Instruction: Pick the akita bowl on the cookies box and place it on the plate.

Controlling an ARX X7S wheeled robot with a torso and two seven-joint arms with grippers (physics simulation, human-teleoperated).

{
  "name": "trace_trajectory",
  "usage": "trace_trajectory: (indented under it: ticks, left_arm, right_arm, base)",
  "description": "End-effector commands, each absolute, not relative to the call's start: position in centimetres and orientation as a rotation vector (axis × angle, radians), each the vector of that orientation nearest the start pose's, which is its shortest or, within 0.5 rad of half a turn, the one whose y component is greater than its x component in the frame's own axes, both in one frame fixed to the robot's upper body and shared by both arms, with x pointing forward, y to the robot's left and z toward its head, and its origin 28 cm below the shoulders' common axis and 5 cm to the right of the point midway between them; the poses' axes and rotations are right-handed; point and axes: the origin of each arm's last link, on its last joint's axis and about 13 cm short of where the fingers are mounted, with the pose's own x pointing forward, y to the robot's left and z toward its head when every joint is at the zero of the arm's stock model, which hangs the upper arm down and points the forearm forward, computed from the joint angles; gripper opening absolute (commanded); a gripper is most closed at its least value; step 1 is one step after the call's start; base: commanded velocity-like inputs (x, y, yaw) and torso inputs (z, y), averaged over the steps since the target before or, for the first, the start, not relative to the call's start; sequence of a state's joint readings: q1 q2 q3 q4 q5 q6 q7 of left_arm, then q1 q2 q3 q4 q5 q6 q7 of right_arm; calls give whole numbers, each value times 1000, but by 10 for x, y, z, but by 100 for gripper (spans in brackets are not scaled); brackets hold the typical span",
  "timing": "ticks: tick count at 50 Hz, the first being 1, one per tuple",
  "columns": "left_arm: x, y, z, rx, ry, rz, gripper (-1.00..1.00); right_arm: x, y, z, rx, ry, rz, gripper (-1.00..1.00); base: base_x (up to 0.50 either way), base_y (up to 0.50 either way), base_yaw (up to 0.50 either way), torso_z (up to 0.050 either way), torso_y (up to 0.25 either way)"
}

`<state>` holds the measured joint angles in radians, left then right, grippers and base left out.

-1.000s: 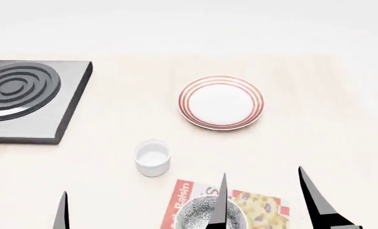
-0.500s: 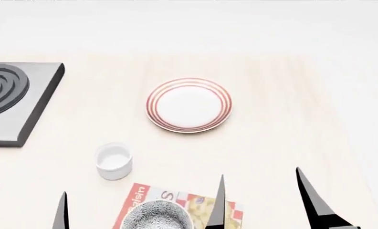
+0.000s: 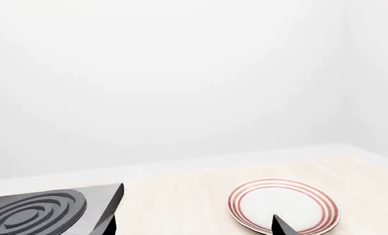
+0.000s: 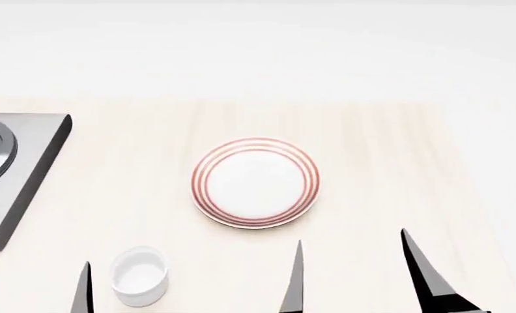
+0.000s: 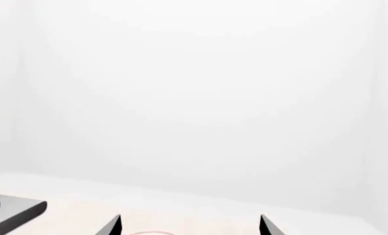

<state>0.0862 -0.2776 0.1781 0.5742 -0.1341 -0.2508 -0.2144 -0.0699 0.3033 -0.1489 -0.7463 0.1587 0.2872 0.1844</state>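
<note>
Sitting at far left, stove [image 4: 6, 169]. Standing near the front, white cup [image 4: 140, 274], nothing showing inside. Lying centre, plate [image 4: 255, 182], bare. Held apart, right gripper [image 4: 354, 277] prongs, empty; left gripper [image 4: 32, 283] state not determinable. Having dropped out of view since a second ago, akita bowl and cookies box: pickup not yet begun.

Seemingly a simulated kitchen — stove burner [image 4: 6, 169], plate [image 4: 255, 182], white cup [image 4: 140, 275] on pale wooden counter [image 4: 388, 169].
</note>
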Motion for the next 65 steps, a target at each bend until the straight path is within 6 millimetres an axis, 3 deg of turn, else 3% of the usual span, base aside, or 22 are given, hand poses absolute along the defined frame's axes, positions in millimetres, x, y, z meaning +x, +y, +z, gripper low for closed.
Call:
trace_trajectory:
  ticks: [1,12,41,50,65]
  left_arm:
    - [180,213,97,78,-200,-62,100]
    - [179,217,101,-4,-197,-127,100]
    - [181,218,100,2,-175,-115,100]
    - [184,224,109,-65,-153,-169,100]
    - [181,228,122,-14,-152,-189,100]
  right_arm:
    - [170,-107,134,-75,-373,89,100]
    - [171,-106,133,-107,-366,72,100]
    - [170,-107,134,-87,-344,117,100]
    - [168,-113,140,-97,-340,108,100]
    - [160,-132,186,-189,-313,126,100]
  base:
    - [500,0,0,0,0]
    - [146,0,0,31,0]
    - [1,0,0,50,0]
    - [1,0,0,0,0]
    - [0,0,0,6,-239]
